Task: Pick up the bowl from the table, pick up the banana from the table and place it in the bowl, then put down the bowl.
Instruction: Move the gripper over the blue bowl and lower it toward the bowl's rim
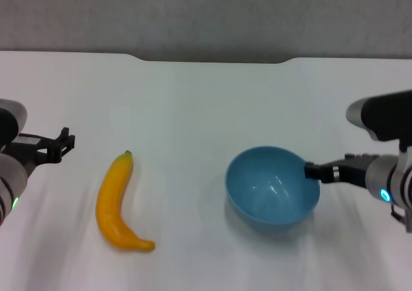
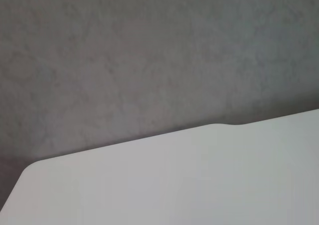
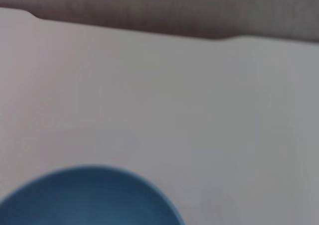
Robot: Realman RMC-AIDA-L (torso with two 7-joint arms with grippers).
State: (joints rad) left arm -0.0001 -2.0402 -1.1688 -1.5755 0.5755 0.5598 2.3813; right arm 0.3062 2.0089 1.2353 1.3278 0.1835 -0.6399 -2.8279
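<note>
The light-blue bowl (image 1: 272, 185) is on the white table (image 1: 193, 98) at centre right; its rim also shows in the right wrist view (image 3: 89, 197). My right gripper (image 1: 313, 172) reaches in from the right, and its dark fingers are open at the bowl's right rim. The yellow-orange banana (image 1: 116, 201) lies on the table at centre left, with its green stem tip pointing away from me. My left gripper (image 1: 63, 143) is open and empty, left of the banana and apart from it.
The table's far edge has a shallow notch (image 1: 215, 60) with a grey wall behind it. The left wrist view shows only the table's corner (image 2: 30, 170) and the wall.
</note>
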